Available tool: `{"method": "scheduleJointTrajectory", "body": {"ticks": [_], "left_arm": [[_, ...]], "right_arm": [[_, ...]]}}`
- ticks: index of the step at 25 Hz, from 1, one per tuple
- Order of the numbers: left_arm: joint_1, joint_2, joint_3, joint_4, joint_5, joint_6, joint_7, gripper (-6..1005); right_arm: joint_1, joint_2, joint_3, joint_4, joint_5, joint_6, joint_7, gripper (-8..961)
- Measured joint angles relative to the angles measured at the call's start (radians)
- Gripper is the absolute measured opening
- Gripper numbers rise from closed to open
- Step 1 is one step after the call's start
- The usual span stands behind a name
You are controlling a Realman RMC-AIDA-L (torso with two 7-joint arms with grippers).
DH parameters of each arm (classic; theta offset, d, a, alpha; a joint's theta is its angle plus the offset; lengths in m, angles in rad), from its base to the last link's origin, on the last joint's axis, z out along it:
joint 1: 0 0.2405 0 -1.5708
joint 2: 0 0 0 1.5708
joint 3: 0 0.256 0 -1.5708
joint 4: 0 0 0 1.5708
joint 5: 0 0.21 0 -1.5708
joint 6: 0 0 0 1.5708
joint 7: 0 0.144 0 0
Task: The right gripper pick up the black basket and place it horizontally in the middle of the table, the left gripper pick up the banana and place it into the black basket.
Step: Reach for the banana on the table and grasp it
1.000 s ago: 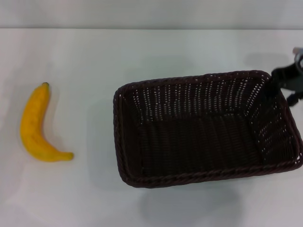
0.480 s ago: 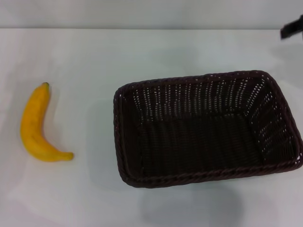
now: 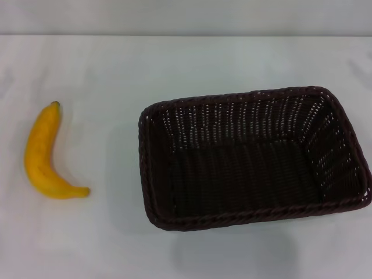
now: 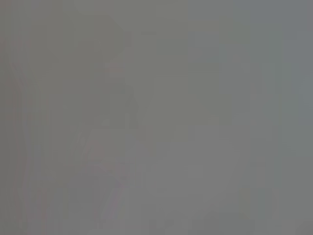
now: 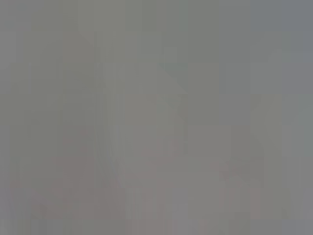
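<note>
Desk (image 3: pixel 192 64): white, smooth, fills the head view; basket (image 3: pixel 253 156): dark woven wicker, rectangular, long side running left to right, sits flat on the desk right of centre, its right rim near the picture's edge, nothing inside; banana (image 3: pixel 44 154): yellow, curved, lies on the desk well apart from the basket on the robot's left, dark stem tip pointing away from the robot; left tool and right tool: neither appears in any view, so their opening cannot be told.
</note>
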Motion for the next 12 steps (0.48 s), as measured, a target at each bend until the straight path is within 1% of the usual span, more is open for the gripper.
{"method": "scheduleJointTrajectory", "body": {"ticks": [1,2,4,6,7,9,11,12], "left_arm": [[-0.003,0.006,0.000,0.069,0.119,-0.015,-0.181,818],[-0.003,0.006,0.000,0.069,0.119,-0.015,-0.181,817],[-0.013,0.014,0.000,0.145,0.256,-0.050,-0.380,817],[-0.031,0.033,0.000,0.218,0.391,-0.107,-0.565,816],[-0.041,0.047,0.000,0.243,0.447,-0.139,-0.644,816],[-0.069,0.087,0.000,0.285,0.557,-0.234,-0.796,815],[-0.103,0.134,-0.001,0.313,0.654,-0.348,-0.908,814],[-0.121,0.153,-0.002,0.326,0.701,-0.396,-0.950,814]], "right_arm": [[-0.015,-0.010,0.060,0.162,0.184,0.029,-0.204,574],[-0.015,-0.010,0.060,0.162,0.184,0.029,-0.204,574],[-0.021,-0.010,0.130,0.280,0.292,0.066,-0.372,574],[-0.024,-0.003,0.202,0.362,0.330,0.094,-0.513,573],[-0.025,0.000,0.227,0.392,0.338,0.101,-0.572,573],[-0.028,0.003,0.260,0.448,0.359,0.113,-0.678,573],[-0.033,0.004,0.281,0.507,0.397,0.121,-0.777,573],[-0.036,0.003,0.292,0.525,0.419,0.122,-0.806,573]]}}
